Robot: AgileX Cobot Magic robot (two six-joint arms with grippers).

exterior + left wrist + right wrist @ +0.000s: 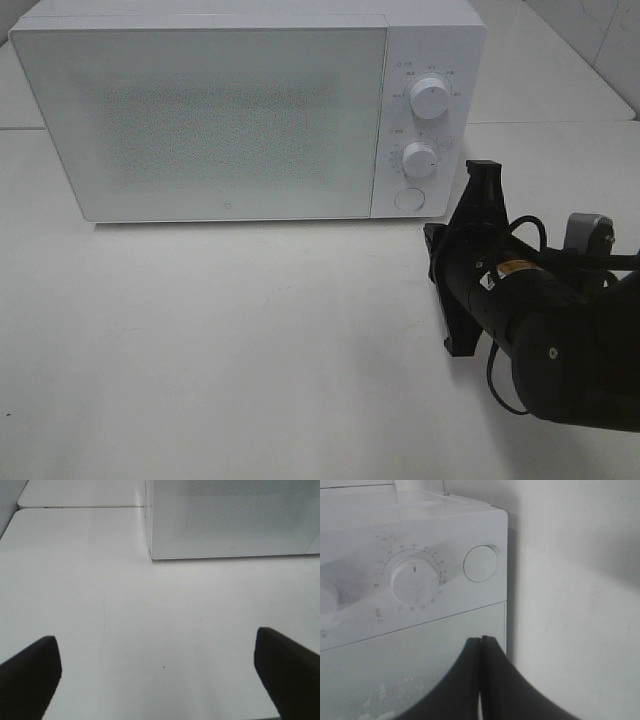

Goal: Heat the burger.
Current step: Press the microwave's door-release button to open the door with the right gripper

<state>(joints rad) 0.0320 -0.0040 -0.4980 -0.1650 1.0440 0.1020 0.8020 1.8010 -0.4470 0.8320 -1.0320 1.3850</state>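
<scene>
Burger: you won't find it in any of the three views. Where it sits cannot be told from here.

Microwave (220, 110): white, standing at the back of the table (250, 330). Its door (200, 120) is shut, and the dotted front panel lets you see nothing inside.

Controls: look at the strip to the right of the door. You have an upper dial (429, 97), a lower dial (419, 159) and a round button (408, 199) beneath them. In the right wrist view the lower dial's mark points straight at its scale, and the button lies just beside it, near the cabinet's corner.

Right gripper (487, 178): your black arm lies low over the table on the right. The gripper is rolled on its side and aimed at the microwave's lower right front corner. Its fingers (470, 680) are pressed flat together with nothing between them. The tip is near the button. Whether it touches the cabinet cannot be told.

Left gripper (155, 637): you see it only in its own wrist view. Its two dark fingers are spread wide apart and hold nothing. It hangs over bare table, facing the microwave's left front corner and well clear of it.

Table: white and plain, with a seam running along behind the microwave's left side.
</scene>
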